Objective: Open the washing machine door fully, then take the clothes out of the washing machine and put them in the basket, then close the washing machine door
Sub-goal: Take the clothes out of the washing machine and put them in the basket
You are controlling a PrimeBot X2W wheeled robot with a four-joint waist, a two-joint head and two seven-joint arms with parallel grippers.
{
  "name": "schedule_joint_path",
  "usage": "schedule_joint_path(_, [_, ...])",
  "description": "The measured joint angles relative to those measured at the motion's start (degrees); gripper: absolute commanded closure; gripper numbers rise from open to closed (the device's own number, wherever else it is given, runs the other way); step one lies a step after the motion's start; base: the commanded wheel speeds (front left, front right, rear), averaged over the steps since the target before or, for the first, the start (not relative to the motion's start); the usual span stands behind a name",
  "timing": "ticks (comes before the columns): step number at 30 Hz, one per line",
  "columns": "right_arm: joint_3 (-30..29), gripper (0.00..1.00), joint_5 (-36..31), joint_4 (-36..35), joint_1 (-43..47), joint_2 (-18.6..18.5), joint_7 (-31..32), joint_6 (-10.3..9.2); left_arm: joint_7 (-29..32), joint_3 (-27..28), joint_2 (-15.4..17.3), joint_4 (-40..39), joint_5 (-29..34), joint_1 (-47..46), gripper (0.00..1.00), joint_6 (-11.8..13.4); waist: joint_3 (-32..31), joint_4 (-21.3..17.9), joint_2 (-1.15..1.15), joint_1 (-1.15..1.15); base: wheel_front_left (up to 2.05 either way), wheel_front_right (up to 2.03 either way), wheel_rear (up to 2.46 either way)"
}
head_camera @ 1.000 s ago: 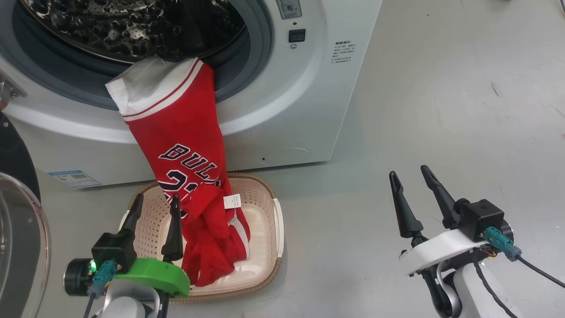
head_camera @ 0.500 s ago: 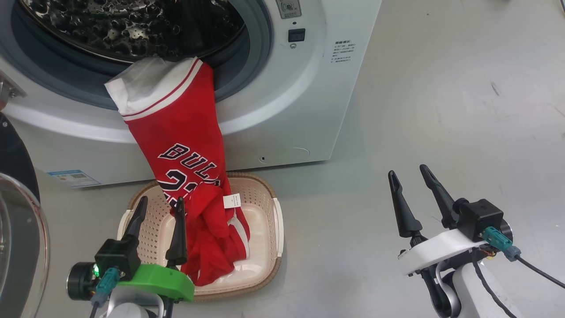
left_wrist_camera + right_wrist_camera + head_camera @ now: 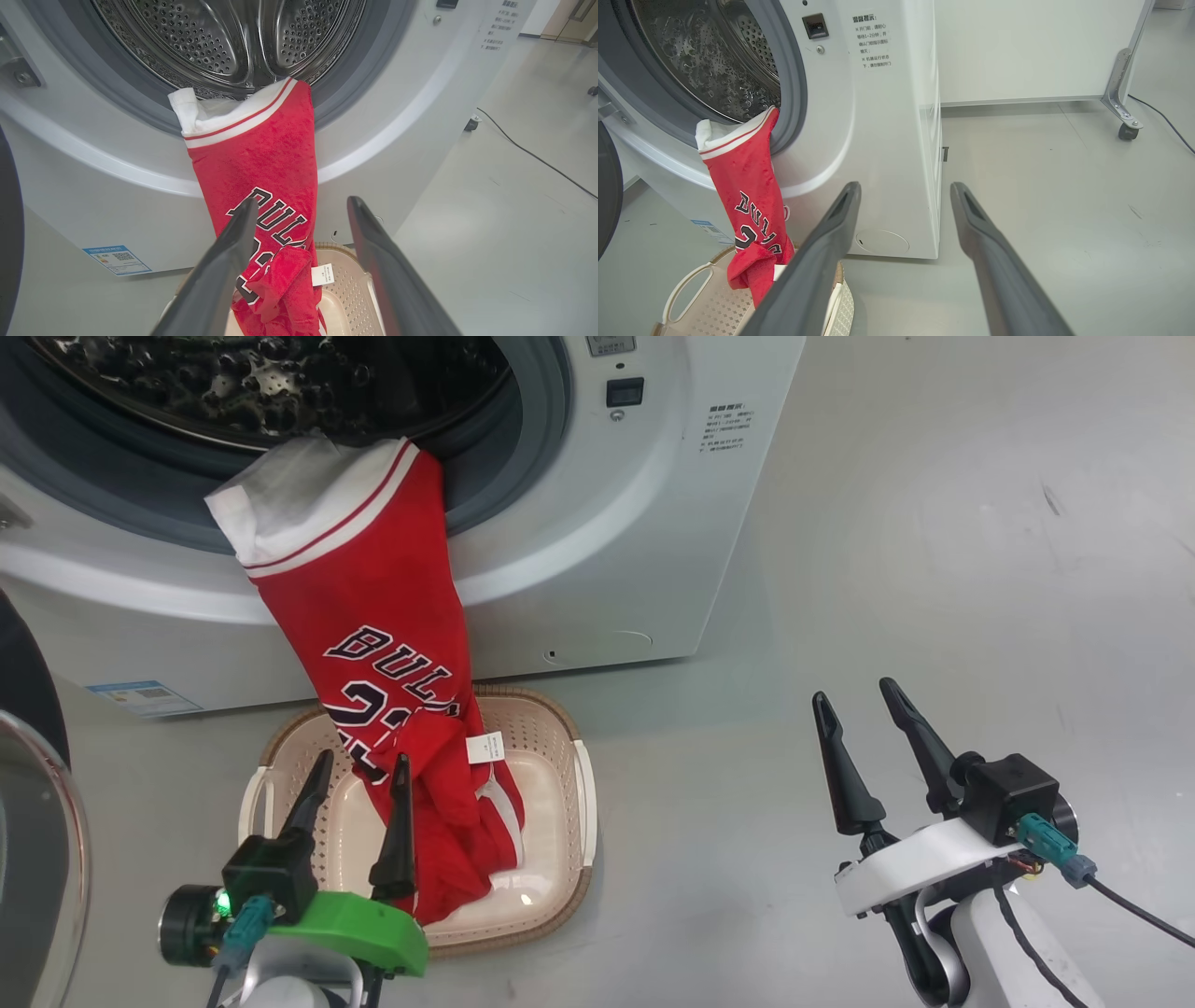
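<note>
The red jersey clothes [image 3: 373,607] hang out of the washing machine [image 3: 616,551]. The white-trimmed end is draped over the grey rubber ring and the lower end is bunched in the basket [image 3: 537,733], which sits on the floor against the machine's front.

The head view takes in the whole basket: cream perforated walls, brown woven-look rim. The left wrist view looks into the perforated steel drum [image 3: 224,42]. The right wrist view adds the machine's flat white side and a castor [image 3: 1125,133] behind.

The glossy black door [image 3: 19,700] stands swung out at the left.

The left gripper [image 3: 364,756] hovers over the basket, spread wide and empty, beside the cloth. The right gripper [image 3: 851,690] is equally wide and holds nothing above bare floor.
</note>
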Motion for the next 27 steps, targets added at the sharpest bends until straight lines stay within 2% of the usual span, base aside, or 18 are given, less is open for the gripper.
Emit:
schedule_joint_path(7, [0.67, 0.0, -0.09, -0.65, -0.67, 0.03, 0.0, 0.08, 3.01, -3.02, 0.14, 0.34, 0.04, -1.95, 0.0, -0.01, 2.3, -0.53, 0.0, 0.0, 0.0, 0.0, 0.0])
schedule_joint_path(14, [1.7, 0.0, -0.09, -0.98, -2.61, 0.1, 0.0, 0.52, 6.86, -5.53, 0.16, 2.25, 0.05, -7.85, 0.0, -0.22, 5.54, -1.55, 0.0, 0.0, 0.0, 0.0, 0.0])
schedule_joint_path(27, [3.2, 0.0, 0.53, -1.33, -6.26, 0.24, 0.0, 1.01, 12.89, -2.92, 0.37, 10.38, 1.18, -19.03, 0.0, 0.15, 10.74, -5.54, 0.0, 0.0, 0.0, 0.0, 0.0])
